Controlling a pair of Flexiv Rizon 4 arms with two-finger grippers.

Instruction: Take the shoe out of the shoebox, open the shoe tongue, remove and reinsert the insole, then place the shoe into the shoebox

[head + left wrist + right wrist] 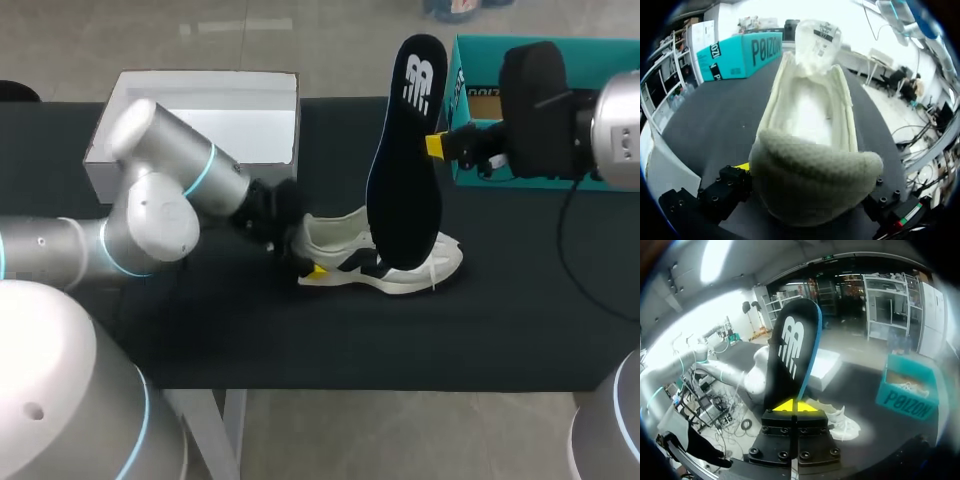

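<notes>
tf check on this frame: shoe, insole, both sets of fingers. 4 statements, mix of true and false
1. The right gripper is shut on the insole. True.
2. The shoe sits inside a box. False: it stands on the table, outside the white box and the teal box.
3. The insole lies flat on the table. False: it is held upright, well above the shoe.
4. The left gripper has its fingers on the shoe's heel. True.
</notes>
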